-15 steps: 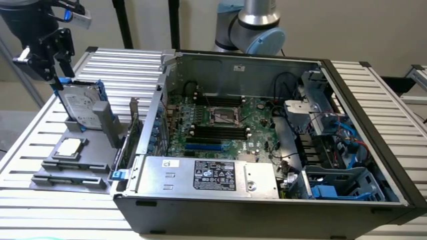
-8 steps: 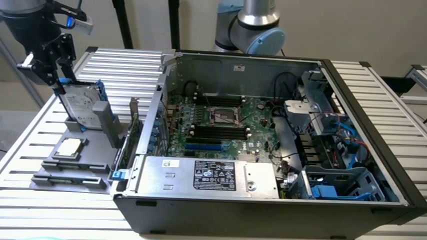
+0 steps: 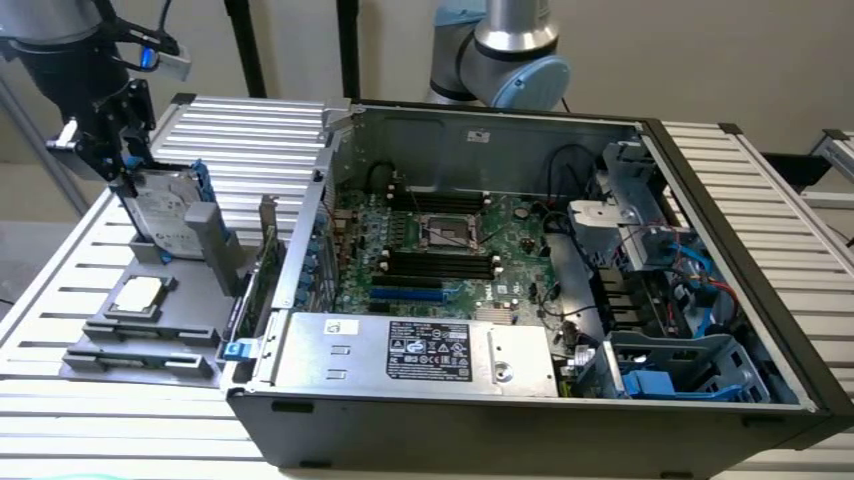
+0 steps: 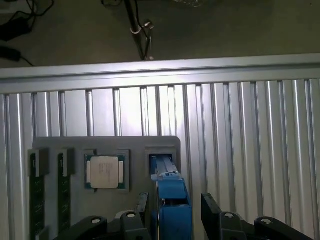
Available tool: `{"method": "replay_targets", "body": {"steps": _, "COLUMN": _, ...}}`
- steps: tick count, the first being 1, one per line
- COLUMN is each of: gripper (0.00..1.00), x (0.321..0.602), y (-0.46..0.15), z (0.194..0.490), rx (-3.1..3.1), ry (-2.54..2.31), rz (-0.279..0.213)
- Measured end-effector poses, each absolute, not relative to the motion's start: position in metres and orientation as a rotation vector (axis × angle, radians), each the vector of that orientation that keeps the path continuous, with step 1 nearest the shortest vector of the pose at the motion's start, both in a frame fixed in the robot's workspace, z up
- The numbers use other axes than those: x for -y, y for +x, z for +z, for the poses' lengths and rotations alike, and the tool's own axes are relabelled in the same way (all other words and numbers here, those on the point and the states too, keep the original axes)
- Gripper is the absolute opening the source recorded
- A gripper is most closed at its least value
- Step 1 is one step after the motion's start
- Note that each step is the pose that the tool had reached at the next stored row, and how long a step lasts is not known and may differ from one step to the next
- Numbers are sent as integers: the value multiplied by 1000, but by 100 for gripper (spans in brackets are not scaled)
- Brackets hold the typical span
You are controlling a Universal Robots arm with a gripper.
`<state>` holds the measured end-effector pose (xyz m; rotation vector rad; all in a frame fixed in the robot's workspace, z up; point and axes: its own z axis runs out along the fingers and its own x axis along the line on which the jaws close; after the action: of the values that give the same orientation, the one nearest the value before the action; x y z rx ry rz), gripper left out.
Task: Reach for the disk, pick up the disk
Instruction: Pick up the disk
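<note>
The disk [image 3: 170,212] stood on edge in the grey tray [image 3: 187,312] (blue bracket [image 4: 172,220] uppermost), directly beneath my wide-open, empty claw [image 4: 175,201].

We are noting the holder tray [image 3: 198,305] lying on the table [image 3: 247,130] at the exterior view's left, the computer case [image 3: 534,425] just beside it on that view's right. The disk [image 3: 167,215] is standing upright in the tray's rear slot, the pincer [image 3: 130,185] straddling its top edge. The chip [image 3: 140,295] is lying before it, with two memory sticks [image 3: 134,333] nearest the camera.
</note>
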<state>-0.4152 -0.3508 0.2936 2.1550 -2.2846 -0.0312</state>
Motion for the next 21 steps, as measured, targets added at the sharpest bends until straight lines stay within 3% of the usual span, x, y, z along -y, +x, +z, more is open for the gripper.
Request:
{"method": "replay_targets", "body": {"steps": 16, "gripper": 54, "x": 351, "y": -418, "z": 290, "rx": 2264, "ry": 2177, "rz": -31}}
{"method": "replay_targets", "body": {"steps": 18, "gripper": 45, "x": 351, "y": -418, "z": 290, "rx": 2263, "ry": 2178, "rz": -31}}
{"method": "replay_targets", "body": {"steps": 20, "gripper": 45, "x": 351, "y": -418, "z": 290, "rx": 2262, "ry": 2179, "rz": -31}}
{"method": "replay_targets", "body": {"steps": 21, "gripper": 38, "x": 351, "y": -418, "z": 290, "rx": 2261, "ry": 2179, "rz": -31}}
